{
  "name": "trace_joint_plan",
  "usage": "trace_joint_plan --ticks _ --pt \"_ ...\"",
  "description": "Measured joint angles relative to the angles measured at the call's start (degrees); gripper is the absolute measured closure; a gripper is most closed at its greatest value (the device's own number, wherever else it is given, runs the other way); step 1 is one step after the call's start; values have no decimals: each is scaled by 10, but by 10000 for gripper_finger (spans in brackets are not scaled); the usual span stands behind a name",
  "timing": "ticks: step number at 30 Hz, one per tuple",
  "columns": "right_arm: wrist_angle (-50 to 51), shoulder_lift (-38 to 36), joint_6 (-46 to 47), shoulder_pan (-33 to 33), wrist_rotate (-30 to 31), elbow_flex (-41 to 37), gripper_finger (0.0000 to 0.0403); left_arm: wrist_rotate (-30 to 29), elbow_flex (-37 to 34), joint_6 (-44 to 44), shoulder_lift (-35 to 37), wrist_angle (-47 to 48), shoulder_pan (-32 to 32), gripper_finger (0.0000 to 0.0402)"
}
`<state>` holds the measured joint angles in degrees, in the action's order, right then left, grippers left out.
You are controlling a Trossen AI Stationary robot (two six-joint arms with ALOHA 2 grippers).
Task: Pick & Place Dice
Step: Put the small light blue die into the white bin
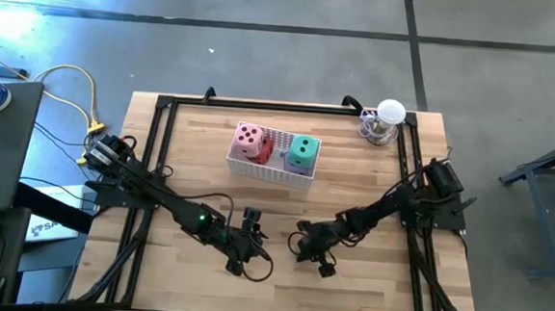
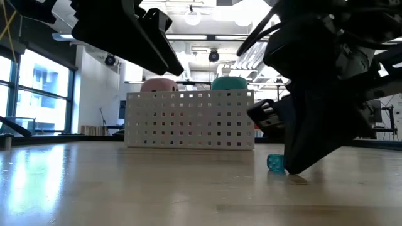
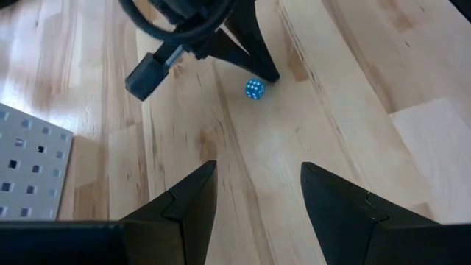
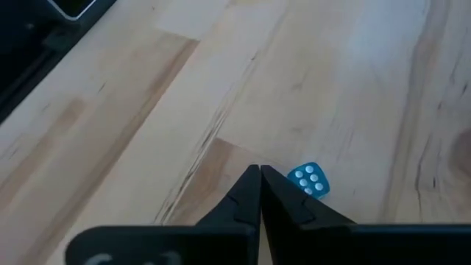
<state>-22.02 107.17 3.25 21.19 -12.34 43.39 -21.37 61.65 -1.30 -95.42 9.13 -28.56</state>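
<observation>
Blue die [image 4: 308,179]: lies just beside closed tips, missed.
Right gripper [image 4: 259,175]: shut, empty; reopen, straddle die, close.
Left gripper [image 3: 257,184]: half open, empty, waits nearby.

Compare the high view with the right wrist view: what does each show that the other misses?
Only the high view shows the white basket with the pink die, a red die and the green die inside, plus the left gripper hanging open near the table's middle. Only the right wrist view shows a small blue die lying just beside the fingertips of the right gripper, not between them. Both show the wooden table and the right gripper, shut on nothing.
</observation>
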Motion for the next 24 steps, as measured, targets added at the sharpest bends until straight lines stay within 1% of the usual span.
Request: trace_joint_plan --ticks 4,11,17,21,24 --pt "-5 0 -37 -7 -3 -1 401 0 0 0 0 1 0 214" --pt "-35 0 -138 -44 -26 -1 401 0 0 0 0 1 0 214" --pt "-65 -1 -168 -71 -39 -1 401 0 0 0 0 1 0 214" --pt "-78 -5 -171 -60 -14 -1 401 0 0 1 0 1 0 214" --pt "-75 -27 -182 -38 40 -1 401 0 0 9 0 1 1 214"
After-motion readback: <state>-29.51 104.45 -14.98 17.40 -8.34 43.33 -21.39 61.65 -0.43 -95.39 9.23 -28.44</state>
